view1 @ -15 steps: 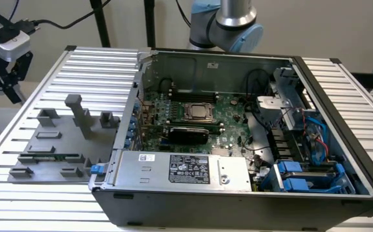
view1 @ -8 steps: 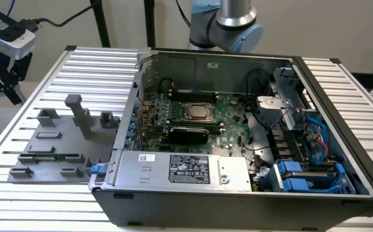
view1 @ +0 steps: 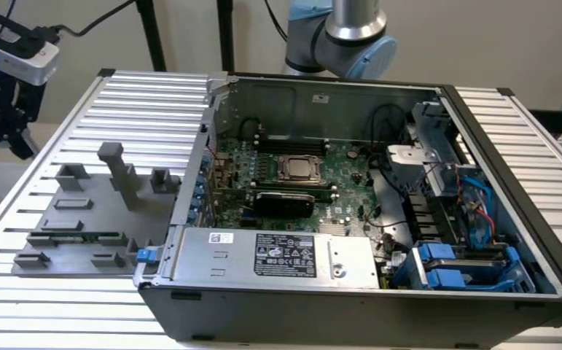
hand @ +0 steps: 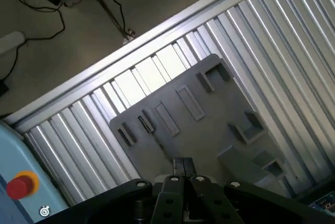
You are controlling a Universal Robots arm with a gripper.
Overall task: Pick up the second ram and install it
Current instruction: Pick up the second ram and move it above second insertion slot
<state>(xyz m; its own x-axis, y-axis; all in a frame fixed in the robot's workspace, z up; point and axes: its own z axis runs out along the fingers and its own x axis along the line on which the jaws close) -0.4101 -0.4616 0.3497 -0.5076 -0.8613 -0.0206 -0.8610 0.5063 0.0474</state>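
Observation:
The second ram [view1: 84, 236] is a thin green stick lying in a long slot near the front of the grey fixture plate [view1: 96, 219], at the exterior view's left. My gripper [view1: 13, 138] hangs at the far left edge of that view, above and well apart from the plate. In the wrist view my gripper [hand: 184, 167] is shut, its black fingers [hand: 178, 167] pressed together with nothing between them. The fixture plate [hand: 193, 124] lies below it.
An open computer case [view1: 358, 292] fills the centre and right, with the green motherboard [view1: 291, 175] inside and a power supply [view1: 281, 255] at the front. A tall grey post stands on the fixture plate. The ribbed metal table [view1: 57, 306] runs beneath everything.

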